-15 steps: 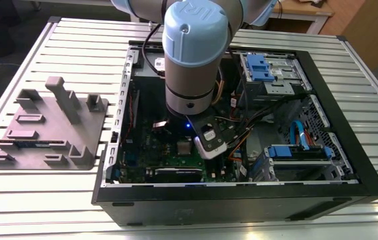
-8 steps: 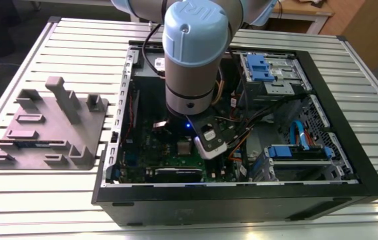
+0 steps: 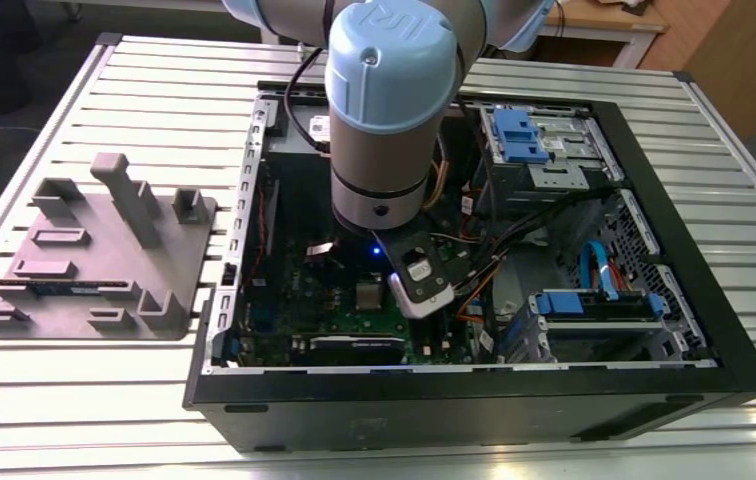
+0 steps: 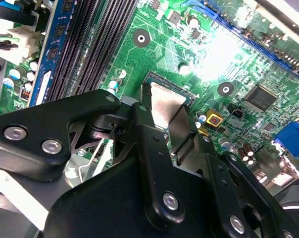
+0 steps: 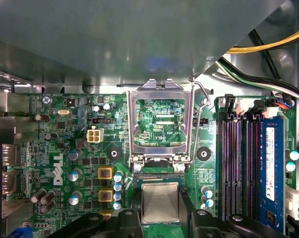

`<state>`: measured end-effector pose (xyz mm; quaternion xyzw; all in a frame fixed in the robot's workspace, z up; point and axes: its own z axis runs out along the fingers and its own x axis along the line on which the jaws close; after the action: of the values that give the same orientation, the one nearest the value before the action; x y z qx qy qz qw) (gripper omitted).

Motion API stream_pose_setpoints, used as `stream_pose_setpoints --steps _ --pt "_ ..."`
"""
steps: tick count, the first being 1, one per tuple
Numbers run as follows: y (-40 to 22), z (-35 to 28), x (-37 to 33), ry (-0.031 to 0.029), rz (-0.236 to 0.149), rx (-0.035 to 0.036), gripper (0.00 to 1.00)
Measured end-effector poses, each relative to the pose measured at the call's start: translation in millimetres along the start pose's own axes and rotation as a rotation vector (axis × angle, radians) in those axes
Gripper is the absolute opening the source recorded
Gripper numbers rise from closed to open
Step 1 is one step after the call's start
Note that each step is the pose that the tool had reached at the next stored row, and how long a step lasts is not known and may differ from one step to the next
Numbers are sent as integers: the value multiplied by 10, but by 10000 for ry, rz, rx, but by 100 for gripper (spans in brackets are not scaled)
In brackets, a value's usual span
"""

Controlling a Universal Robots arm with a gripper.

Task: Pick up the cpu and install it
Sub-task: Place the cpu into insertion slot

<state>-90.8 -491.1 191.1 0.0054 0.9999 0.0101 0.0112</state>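
The cpu [image 5: 160, 201], a small silvery square with a green rim, sits between my gripper's [image 5: 161, 214] black fingers [image 5: 128, 219], low over the socket on the green motherboard [image 5: 65, 148]. The fingers are at both of its sides, and the gripper is part open. In the second wrist view the cpu [image 4: 164, 101] shows as a bright metal face between the fingers [image 4: 145, 130]. The hinged metal socket frame [image 5: 160, 89] stands open just beyond it. In the exterior view the arm reaches down into the open computer case [image 3: 698, 380], with the gripper [image 3: 412, 285] over the board.
Black memory slots [image 5: 237, 163] and a blue memory stick [image 5: 271, 168] run beside the socket. Yellow and black cables [image 5: 268, 47] hang near the case wall. Drive cages with blue clips [image 3: 532, 135] fill the case's far side. A grey parts fixture [image 3: 98, 255] lies at the exterior view's left.
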Motion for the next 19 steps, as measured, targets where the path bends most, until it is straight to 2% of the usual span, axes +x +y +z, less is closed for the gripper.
stream_pose_setpoints --steps 9,13,19 --pt "0 0 0 -1 0 -2 39" --pt "1 -34 -1 0 1 -1 39" --pt "1 -40 -1 0 0 -14 39"
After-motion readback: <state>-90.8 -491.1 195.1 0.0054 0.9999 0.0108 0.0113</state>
